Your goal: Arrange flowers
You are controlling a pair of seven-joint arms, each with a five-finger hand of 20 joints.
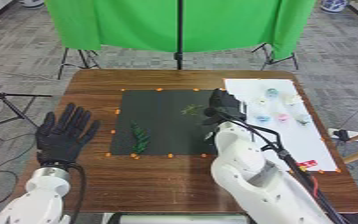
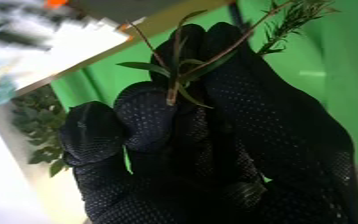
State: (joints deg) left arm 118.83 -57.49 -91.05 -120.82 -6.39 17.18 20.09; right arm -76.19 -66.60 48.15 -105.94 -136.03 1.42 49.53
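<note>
Your L hand (image 1: 62, 140): fingers straight, spread, L of dk. mat (image 1: 162, 117). Your R hand (image 1: 224, 106): at mat's R edge, near wht. sheet (image 1: 246, 90). Sm. sprig (image 1: 191, 109): grn., just L of R hand. Leafy stem (image 1: 140, 138): dk. grn., 1 pc., on mat, lower L. Pastel pcs. (image 1: 283, 118): sev., on sheet, too sm. to ID. Red item (image 1: 307, 164): sheet's near end. Brown table (image 1: 158, 185): under all.

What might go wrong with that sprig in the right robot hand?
The right robot hand pinches the sprig by a thin stem, so it might slip or twist. The arm's black cable passes over the white sheet and might brush the small pink item.
</note>
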